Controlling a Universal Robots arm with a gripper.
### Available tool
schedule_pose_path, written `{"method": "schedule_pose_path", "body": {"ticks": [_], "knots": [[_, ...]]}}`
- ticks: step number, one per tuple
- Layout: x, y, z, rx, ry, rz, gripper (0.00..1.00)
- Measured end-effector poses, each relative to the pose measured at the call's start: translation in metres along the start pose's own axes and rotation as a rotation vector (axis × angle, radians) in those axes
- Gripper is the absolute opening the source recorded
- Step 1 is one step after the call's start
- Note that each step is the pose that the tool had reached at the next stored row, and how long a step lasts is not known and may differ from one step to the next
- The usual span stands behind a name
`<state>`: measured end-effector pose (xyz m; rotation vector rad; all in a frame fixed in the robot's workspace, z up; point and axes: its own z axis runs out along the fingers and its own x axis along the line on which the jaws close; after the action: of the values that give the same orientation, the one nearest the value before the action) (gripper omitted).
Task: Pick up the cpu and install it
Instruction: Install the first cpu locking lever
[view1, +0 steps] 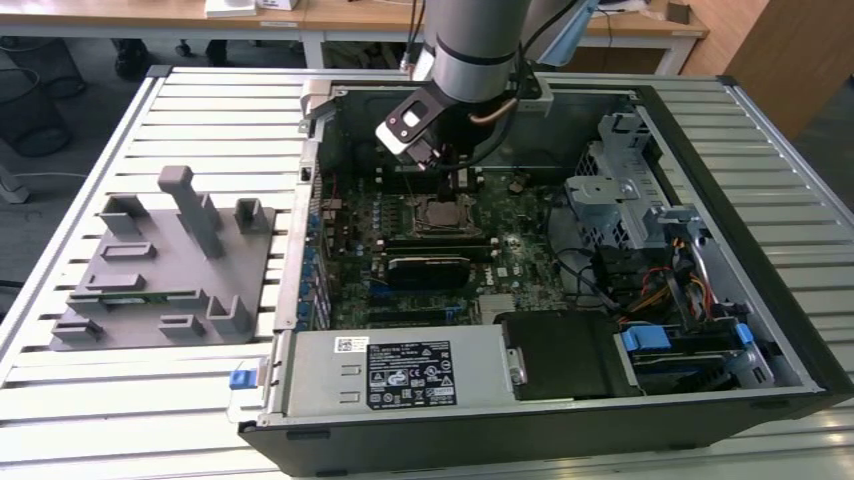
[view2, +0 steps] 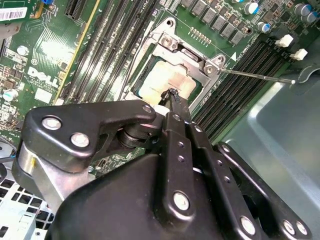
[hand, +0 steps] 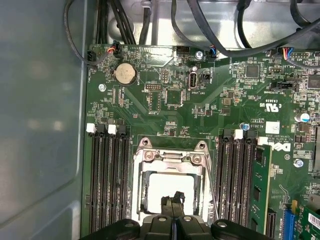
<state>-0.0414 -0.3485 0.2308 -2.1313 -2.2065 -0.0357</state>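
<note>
The cpu (hand: 170, 187), a flat square with a bright silver lid, lies flat inside the open metal socket frame (hand: 171, 156) on the green motherboard (hand: 165, 95). It also shows pale and shiny in the second wrist view (view2: 162, 79), and small in the exterior view (view1: 435, 213). My gripper (hand: 173, 200) hangs right over the near edge of the cpu, its two black fingertips (view2: 173, 96) pressed together with nothing between them. I cannot tell whether the tips touch the lid. In the exterior view the gripper (view1: 451, 178) reaches down into the open computer case just behind the socket.
Black memory slots (hand: 107, 175) flank the socket on both sides. The thin socket lever (view2: 255, 76) sticks out sideways. A grey fixture plate (view1: 160, 265) lies at the exterior view's left, outside the case. Power supply (view1: 400, 372), drive cage (view1: 627, 190) and cables (view1: 667, 290) crowd the case.
</note>
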Motion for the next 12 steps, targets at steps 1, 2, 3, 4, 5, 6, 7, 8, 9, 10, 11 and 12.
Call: {"method": "schedule_pose_path", "body": {"ticks": [1, 2, 3, 4, 5, 6, 7, 8, 9, 10, 11, 12], "knots": [[0.0000, 0.0000, -0.0003, 0.0001, 0.0000, 0.000, 0.11], [0.0000, 0.0000, -0.0006, 0.0000, 0.0000, 0.000, 0.11], [0.0000, 0.0000, -0.0008, 0.0001, -0.0001, 0.000, 0.11], [0.0000, -0.0001, -0.0009, 0.0001, -0.0002, 0.000, 0.11], [0.0000, -0.0001, -0.0011, 0.0001, -0.0002, 0.000, 0.11], [0.0001, -0.0001, -0.0013, 0.0001, -0.0001, 0.000, 0.11], [0.0001, -0.0001, -0.0015, 0.0000, -0.0001, 0.001, 0.11], [0.0001, -0.0001, -0.0016, 0.0000, 0.0000, 0.001, 0.11], [0.0001, -0.0001, -0.0018, 0.0001, -0.0001, 0.001, 0.11], [0.0001, -0.0001, -0.0021, 0.0001, -0.0002, 0.001, 0.11], [0.0001, -0.0001, -0.0025, 0.0002, -0.0004, 0.001, 0.11], [0.0001, -0.0001, -0.0028, 0.0001, -0.0003, 0.001, 0.11]]}}
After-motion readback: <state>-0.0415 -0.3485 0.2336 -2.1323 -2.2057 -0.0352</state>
